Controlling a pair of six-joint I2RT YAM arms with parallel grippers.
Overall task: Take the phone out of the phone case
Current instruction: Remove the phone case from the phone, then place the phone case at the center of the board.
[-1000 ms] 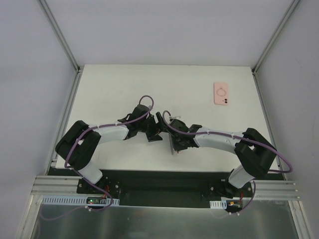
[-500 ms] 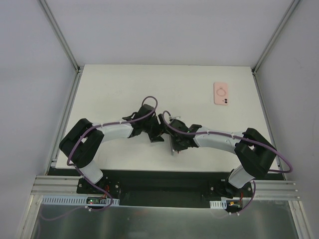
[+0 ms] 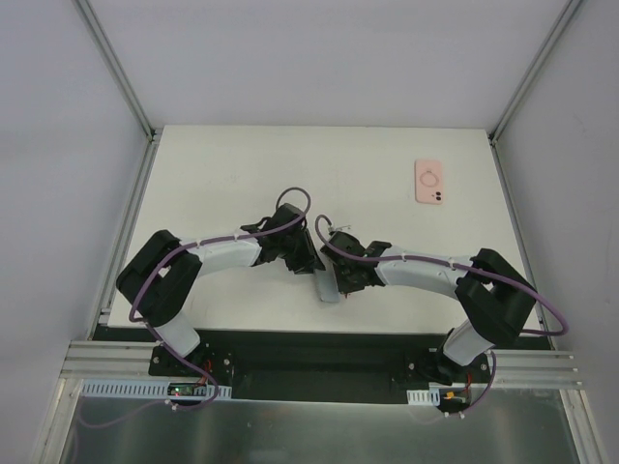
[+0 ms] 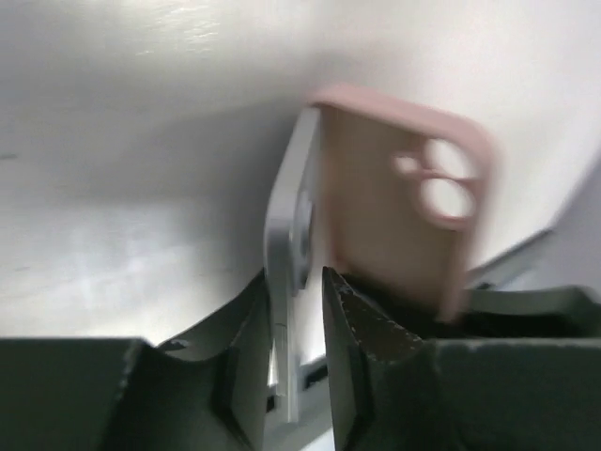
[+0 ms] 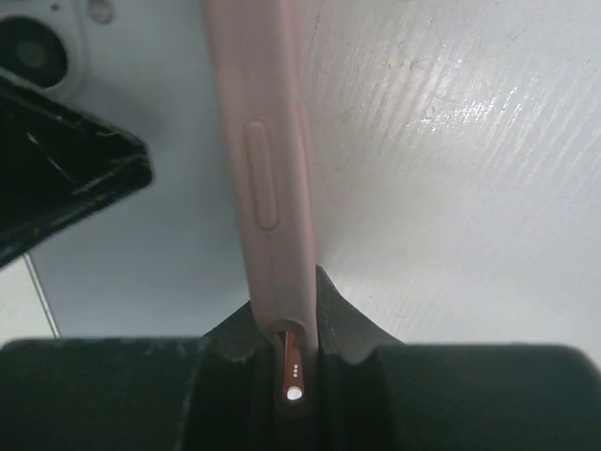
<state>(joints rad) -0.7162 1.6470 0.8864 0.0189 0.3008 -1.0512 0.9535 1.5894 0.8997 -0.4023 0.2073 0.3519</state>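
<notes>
In the top view the grey phone [image 3: 327, 286] stands on edge between the two grippers, leaning near-left. My left gripper [image 3: 311, 259] is closing on its edge. The left wrist view shows the silver phone [image 4: 285, 244] between the fingers of the left gripper [image 4: 295, 277]. The pink phone case [image 4: 394, 216], with its two camera holes empty, stands just to the right of the phone. My right gripper [image 3: 341, 279] is shut on that case. Seen from the right wrist, the case [image 5: 268, 169] runs edge-on out of the right gripper [image 5: 285, 296], with the phone's grey back [image 5: 150, 244] beside it.
A second pink case with a ring [image 3: 429, 182] lies flat at the back right of the white table [image 3: 222, 174]. Metal frame posts [image 3: 116, 68] and side walls border the table. A black left-gripper finger [image 5: 56, 169] shows close beside the held case.
My left gripper has moved down a little and narrowed round the phone's edge. The phone has tipped away from the case toward the near left. The right arm has stayed put.
</notes>
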